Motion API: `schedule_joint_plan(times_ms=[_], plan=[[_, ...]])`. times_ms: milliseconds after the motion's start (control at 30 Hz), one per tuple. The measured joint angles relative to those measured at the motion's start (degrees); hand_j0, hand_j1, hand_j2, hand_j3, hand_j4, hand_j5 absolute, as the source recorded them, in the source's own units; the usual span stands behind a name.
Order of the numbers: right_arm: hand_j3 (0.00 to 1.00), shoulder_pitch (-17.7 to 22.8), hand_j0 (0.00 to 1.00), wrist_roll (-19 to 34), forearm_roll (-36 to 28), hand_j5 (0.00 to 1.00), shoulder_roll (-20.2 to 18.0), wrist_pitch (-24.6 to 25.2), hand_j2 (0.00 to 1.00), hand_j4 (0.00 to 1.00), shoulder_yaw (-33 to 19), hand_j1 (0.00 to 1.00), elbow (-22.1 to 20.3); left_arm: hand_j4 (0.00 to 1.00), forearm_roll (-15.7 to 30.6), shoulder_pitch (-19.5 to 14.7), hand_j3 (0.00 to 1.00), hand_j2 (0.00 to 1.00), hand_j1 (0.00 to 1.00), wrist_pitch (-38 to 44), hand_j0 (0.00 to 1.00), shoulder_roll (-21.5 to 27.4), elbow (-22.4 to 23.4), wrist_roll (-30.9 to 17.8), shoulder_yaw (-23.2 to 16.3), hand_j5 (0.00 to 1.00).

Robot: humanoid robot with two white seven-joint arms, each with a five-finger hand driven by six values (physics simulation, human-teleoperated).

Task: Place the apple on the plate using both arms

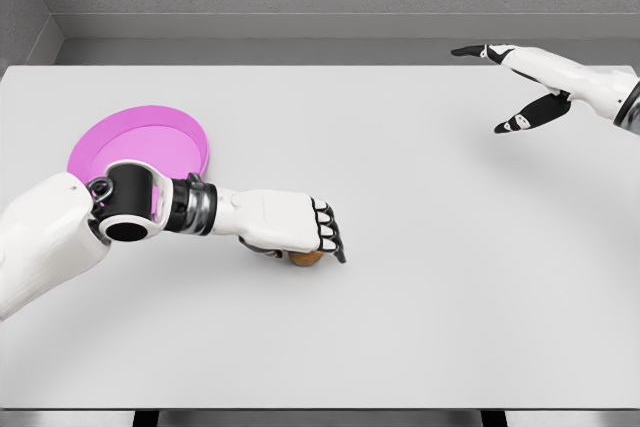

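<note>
A small brownish apple (306, 258) lies on the white table, mostly hidden under my left hand (318, 239). The left hand sits palm down over it with its fingers curled around the fruit. A pink plate (140, 139) lies flat at the left of the table, behind my left forearm, partly covered by the elbow joint. My right hand (505, 87) hovers at the far right near the table's back edge, fingers and thumb spread wide, holding nothing.
The white table (400, 297) reaches from a grey back wall to the front edge at the bottom. My left forearm (190, 205) lies between the plate and the apple.
</note>
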Motion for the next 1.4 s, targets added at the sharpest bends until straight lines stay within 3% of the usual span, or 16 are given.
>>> schedule_joint_plan(times_ms=[367,933,1233,1400], plan=[[1.0,-0.18,1.0,0.0,-0.01,1.0,-0.09,0.0,1.0,1.0,0.25,1.0,-1.09,0.61,0.01,0.0,0.61,0.61,0.61,0.02,0.61,0.07,-0.08,-1.01,-0.29,0.61],[1.0,-0.18,1.0,0.0,-0.1,1.0,-0.24,0.0,1.0,1.0,0.26,1.0,-1.81,0.51,0.69,-2.02,0.51,0.51,0.51,0.02,0.51,0.72,-0.02,-1.22,-0.37,0.51],[1.0,-0.26,1.0,0.0,-0.1,1.0,-0.24,0.0,1.0,1.0,0.26,1.0,-1.81,0.51,7.71,-2.29,0.51,0.51,0.51,-0.03,0.51,8.28,0.57,-0.93,6.37,0.51],[1.0,-0.18,1.0,0.0,-0.1,1.0,-0.2,0.0,1.0,1.0,0.28,1.0,-1.81,0.51,10.83,-2.2,0.51,0.51,0.51,-0.02,0.51,11.95,5.06,-0.92,11.71,0.51]])
